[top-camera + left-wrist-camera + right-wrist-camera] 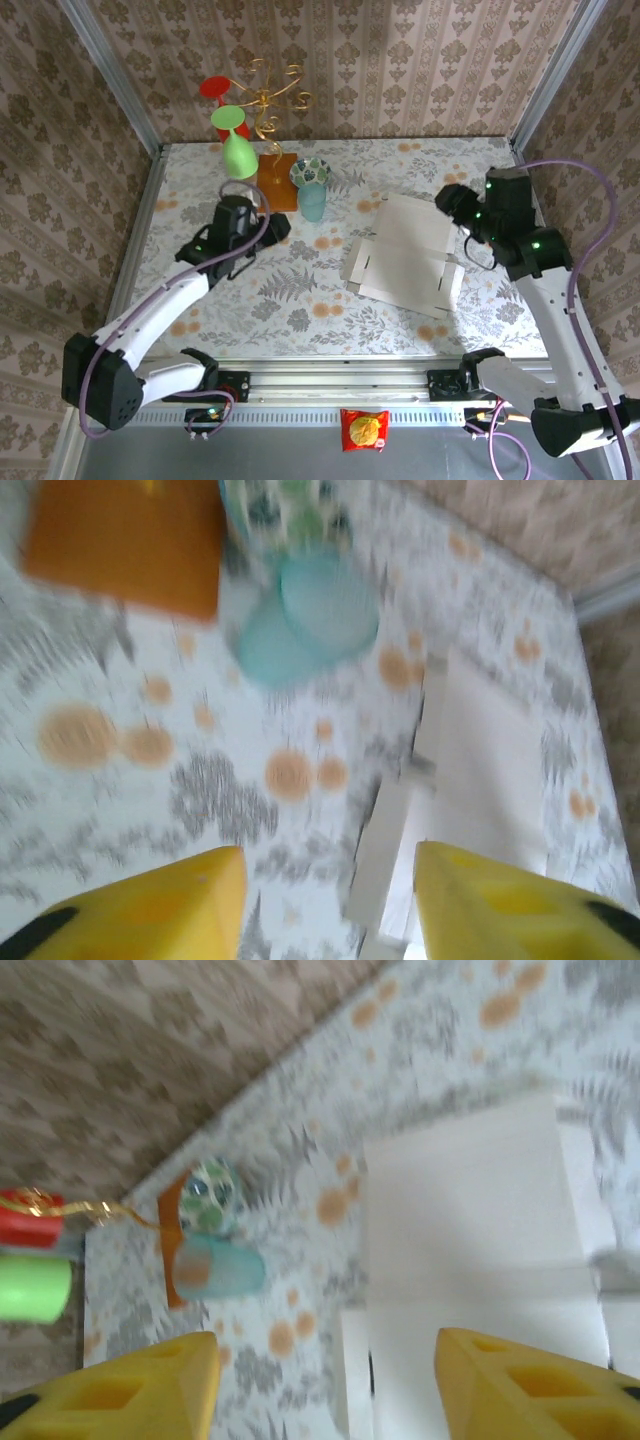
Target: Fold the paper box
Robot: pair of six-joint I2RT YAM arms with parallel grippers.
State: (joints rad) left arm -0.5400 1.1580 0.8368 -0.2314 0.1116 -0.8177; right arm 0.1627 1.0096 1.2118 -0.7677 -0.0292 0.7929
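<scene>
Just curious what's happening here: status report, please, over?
Left gripper open, empty. Right gripper open, empty. Paper box lying unfolded on the table, not gripped. Teal cup beside it, apart, not blocking.

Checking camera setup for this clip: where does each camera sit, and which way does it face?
Top external: above, behind the bases, looking down at the table; left arm and right arm show.
Left wrist: rides the left arm, faces down at the teal cup and paper box; open left claw at bottom.
Right wrist: rides the right arm, faces the paper box; open right claw at bottom.
Shared: both wrist views catch paper box and teal cup.
</scene>
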